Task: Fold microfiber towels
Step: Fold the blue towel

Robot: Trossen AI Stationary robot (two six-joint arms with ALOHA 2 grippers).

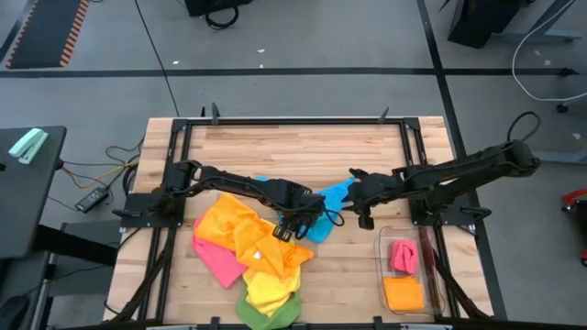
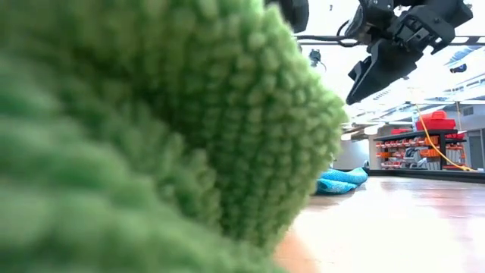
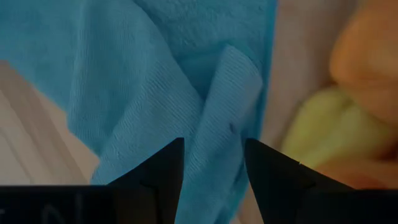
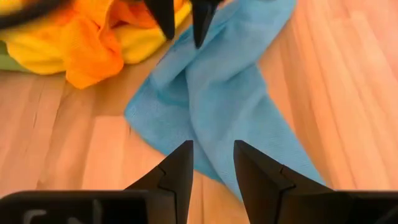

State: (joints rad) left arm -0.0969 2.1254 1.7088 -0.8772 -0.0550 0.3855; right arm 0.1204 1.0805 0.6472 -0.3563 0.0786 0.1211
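A blue microfiber towel [image 1: 332, 197] lies crumpled at the table's middle; it also shows in the right wrist view [image 4: 217, 93]. My left gripper [image 1: 292, 229] points down over the end of it nearest the pile. It is open, with a raised fold of the towel between its fingers [image 3: 214, 162]. My right gripper [image 1: 362, 215] hangs open in the air just right of the towel, with nothing between its fingers [image 4: 213, 162]. A loose heap of orange, yellow, pink and green towels [image 1: 248, 257] lies on the table at the near left. My left gripper comes from above with one finger on each side of a raised fold [image 3: 217, 124] of the blue towel, near the towel's end by the pile. Whether the fingers touch the cloth, I cannot tell. The towel lies slack on the table.
A clear plastic bin [image 1: 383, 266] at the near right holds a folded pink and a folded orange towel. A green towel [image 2: 151, 114] fills most of the low view. Bare wood lies along the table's far side [image 1: 303, 147].
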